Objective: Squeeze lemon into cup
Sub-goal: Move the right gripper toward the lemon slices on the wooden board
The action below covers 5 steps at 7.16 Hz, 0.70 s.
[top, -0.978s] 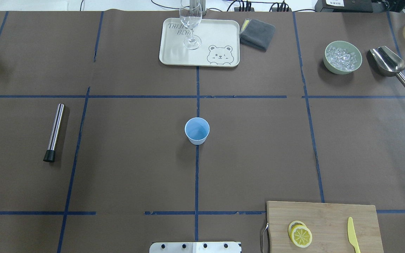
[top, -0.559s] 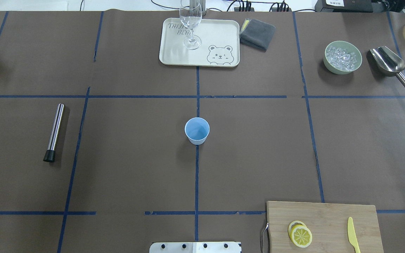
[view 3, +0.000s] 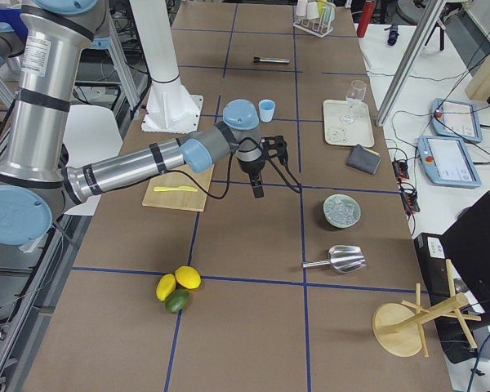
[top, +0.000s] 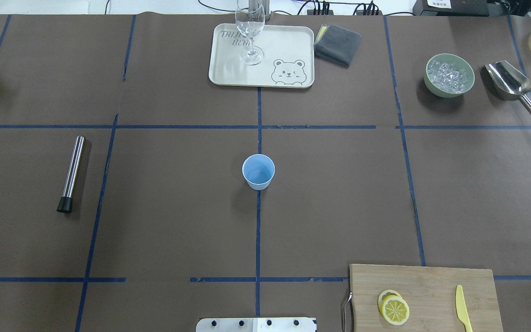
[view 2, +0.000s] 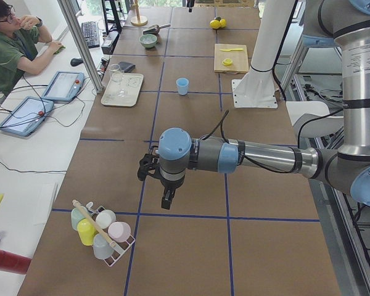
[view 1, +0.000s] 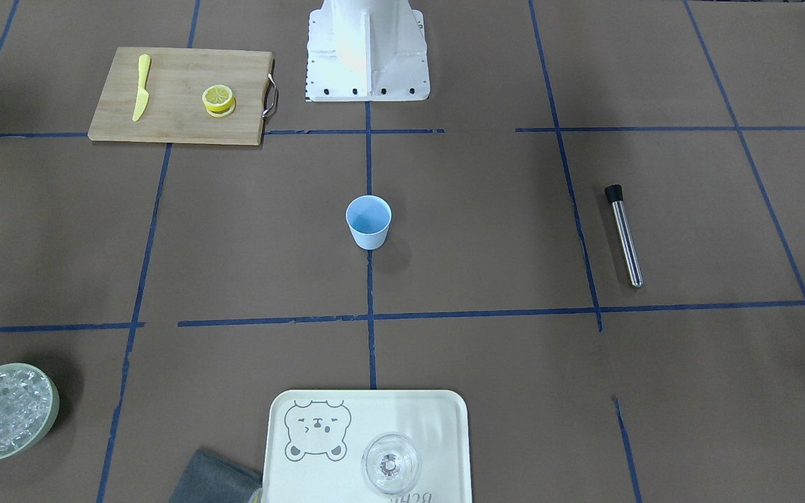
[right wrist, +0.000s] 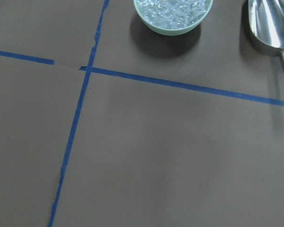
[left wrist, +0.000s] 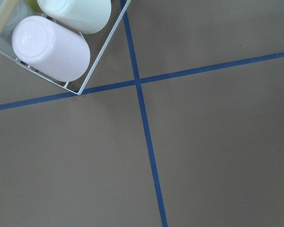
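Yellow top lemon (top: 395, 310) on board (top: 431, 283): bring your right gripper (view 3: 258, 189), opening impossible to tell, down astride its rind, lifting only that slice.

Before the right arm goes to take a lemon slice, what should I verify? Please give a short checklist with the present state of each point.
1. Cup upright, mouth open upward: ok.
2. Lemon slices stacked on the cutting board, top one uncovered: ok.
3. Yellow knife lies apart from the slices: ok.
4. No object stands between board and cup: ok.
5. Right tool open and ready: cannot tell.
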Each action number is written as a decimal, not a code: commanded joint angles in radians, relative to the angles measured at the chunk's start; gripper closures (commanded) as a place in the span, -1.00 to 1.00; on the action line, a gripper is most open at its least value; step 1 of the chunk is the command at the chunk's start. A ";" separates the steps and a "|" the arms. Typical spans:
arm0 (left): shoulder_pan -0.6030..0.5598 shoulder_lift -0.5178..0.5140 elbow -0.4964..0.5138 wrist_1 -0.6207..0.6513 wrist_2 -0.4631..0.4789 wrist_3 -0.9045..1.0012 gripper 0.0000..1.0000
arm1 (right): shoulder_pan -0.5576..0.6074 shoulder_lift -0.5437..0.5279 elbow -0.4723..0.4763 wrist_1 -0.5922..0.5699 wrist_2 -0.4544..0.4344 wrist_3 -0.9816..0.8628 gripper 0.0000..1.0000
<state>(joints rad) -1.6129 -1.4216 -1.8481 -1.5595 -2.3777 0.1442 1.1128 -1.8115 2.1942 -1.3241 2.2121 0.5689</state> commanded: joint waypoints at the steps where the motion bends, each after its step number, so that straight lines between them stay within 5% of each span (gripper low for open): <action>1: 0.001 -0.011 -0.002 -0.001 0.000 0.000 -1.00 | -0.257 -0.002 0.112 0.000 -0.107 0.303 -1.00; 3: 0.001 -0.019 -0.002 -0.001 0.000 0.000 -1.00 | -0.502 -0.002 0.165 0.002 -0.280 0.548 -1.00; 5: 0.001 -0.026 -0.002 -0.001 0.000 -0.002 -1.00 | -0.818 0.012 0.170 0.003 -0.588 0.806 -1.00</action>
<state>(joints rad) -1.6122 -1.4444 -1.8499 -1.5600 -2.3777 0.1432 0.4844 -1.8081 2.3576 -1.3220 1.8085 1.2235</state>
